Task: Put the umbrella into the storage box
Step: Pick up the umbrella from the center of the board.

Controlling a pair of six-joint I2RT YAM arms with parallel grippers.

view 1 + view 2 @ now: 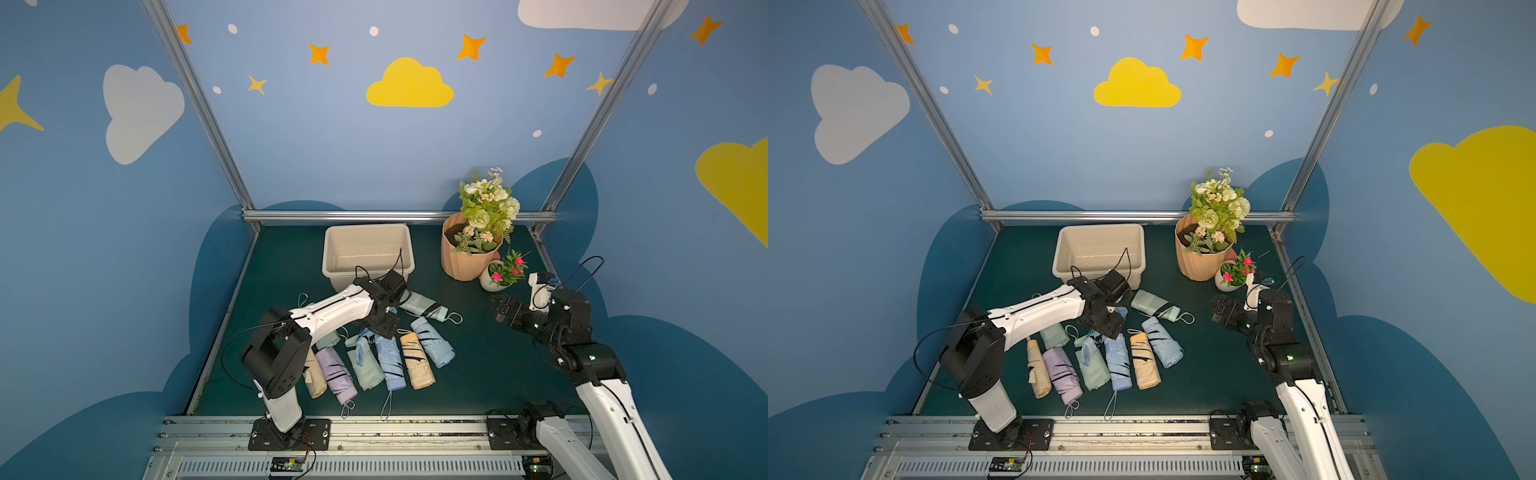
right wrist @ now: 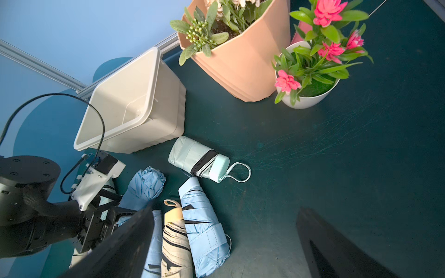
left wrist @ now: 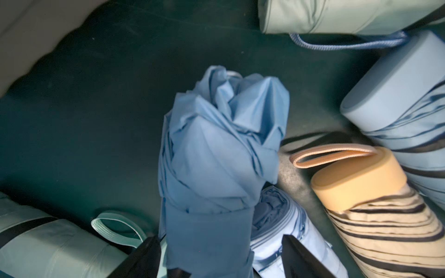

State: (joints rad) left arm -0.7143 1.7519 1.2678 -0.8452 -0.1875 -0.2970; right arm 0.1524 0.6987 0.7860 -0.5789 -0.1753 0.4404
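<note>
Storage box (image 1: 332, 249): cream-beige plastic tub at the back of the mat (image 1: 478, 365), rounded corners, flared rim; only its own bare floor showing inside.
Peach pot (image 1: 461, 266): right of the box, ribbed walls; dark soil and green-and-white flowers inside.
White pot (image 1: 485, 284): small, round, glossy, just beside the peach pot; pink flowers and green leaves inside.
Blue umbrella (image 3: 216, 156): outside the box, just in front of it, lying over other folded umbrellas on the mat.
Left gripper (image 3: 220, 238): pointed down over the blue umbrella, jaws apart and straddling it; one finger at the fabric, a gap beside the other, no clamp visible.
Right gripper (image 2: 226, 210): well right of the umbrellas, near the white pot, jaws spread wide, gripping nothing.
Both top views only: whole fan of umbrellas, lilac umbrella (image 1: 334, 374) toward the left, peach striped umbrella (image 1: 417, 361) further right, mint umbrella (image 1: 419, 305) with a black strap near the box's front right corner; blue umbrella mostly hidden under the left gripper.
Left wrist view only: the finger gap, close up.
Right wrist view only: blue umbrella's crumpled end toward the box; fine scratches on the mat.
Textures: thin creased cloth, smooth oval handle caps, flat woven wrist loops.
</note>
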